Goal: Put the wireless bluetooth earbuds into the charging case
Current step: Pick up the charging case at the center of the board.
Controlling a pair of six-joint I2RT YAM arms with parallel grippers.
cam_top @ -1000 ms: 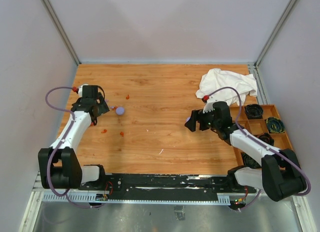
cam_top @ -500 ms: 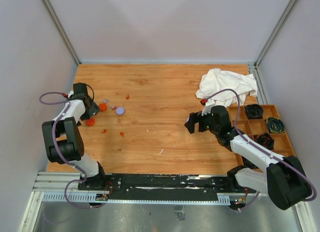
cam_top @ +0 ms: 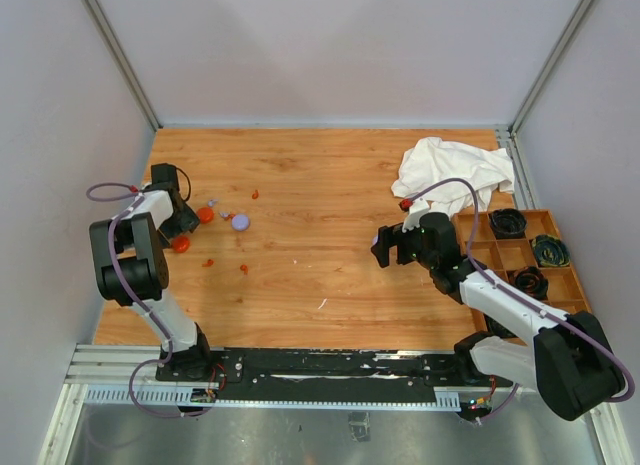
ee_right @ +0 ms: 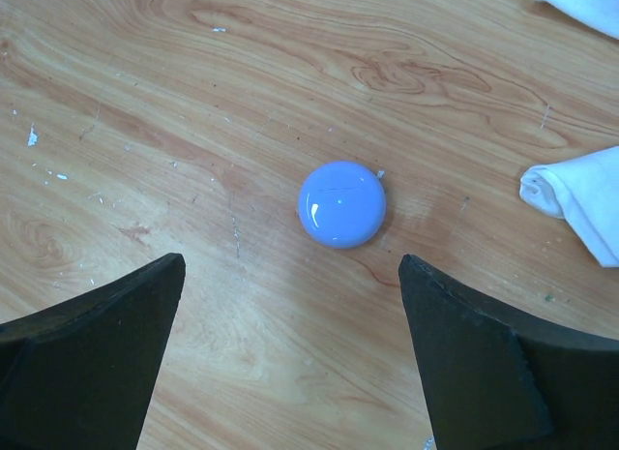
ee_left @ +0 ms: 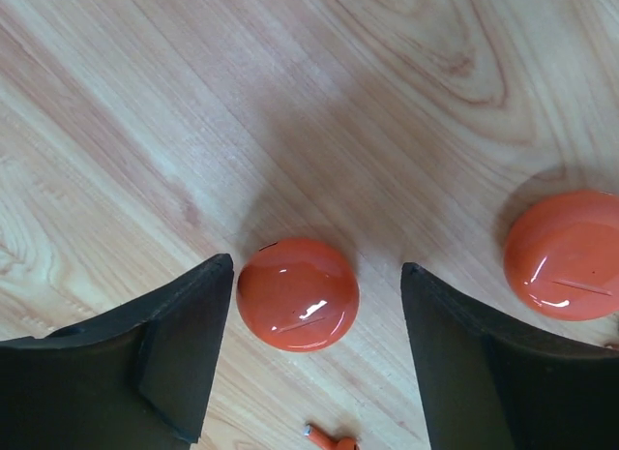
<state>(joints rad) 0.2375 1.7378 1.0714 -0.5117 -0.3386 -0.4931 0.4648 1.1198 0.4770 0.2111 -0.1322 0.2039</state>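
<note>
The earbuds are seen in the top view as tiny specks scattered over the left half of the wooden table (cam_top: 330, 295). Three are orange-red: an upper earbud (cam_top: 255, 194) is found left of the frame's centre, and a left earbud (cam_top: 208, 262) and a lower earbud (cam_top: 243, 268) are placed near each other further down. A lavender earbud (cam_top: 212, 202) is made out just right of the left arm's head. At that size neither shape nor heading can be told.

Only one is shown closely. In the left wrist view an orange earbud (ee_left: 332, 437) is found at the bottom edge, between the two fingers and below a round orange case (ee_left: 298, 293). It is seen as a short, glossy orange-red stub with a pale grey tip (the rest is cut off by the frame). Its long axis is laid nearly level across the picture, with the grey tip pointed to the left.

The left gripper (ee_left: 317, 271) is held spread over the table, the round orange case framed between its fingers. The left finger is almost at the case's rim and the right finger is kept clearly apart. A second orange case (ee_left: 566, 254) is seen at the right edge.

The right gripper (ee_right: 290, 266) is likewise spread wide, and nothing is pinched by it. A lavender case (ee_right: 341, 203), glossy and domed, is placed at mid-frame beyond the fingertips and is touched by neither. A white cloth (ee_right: 578, 210) is seen at the right edge of that view, and a compartment tray (cam_top: 540, 223) at the right side of the top view.
</note>
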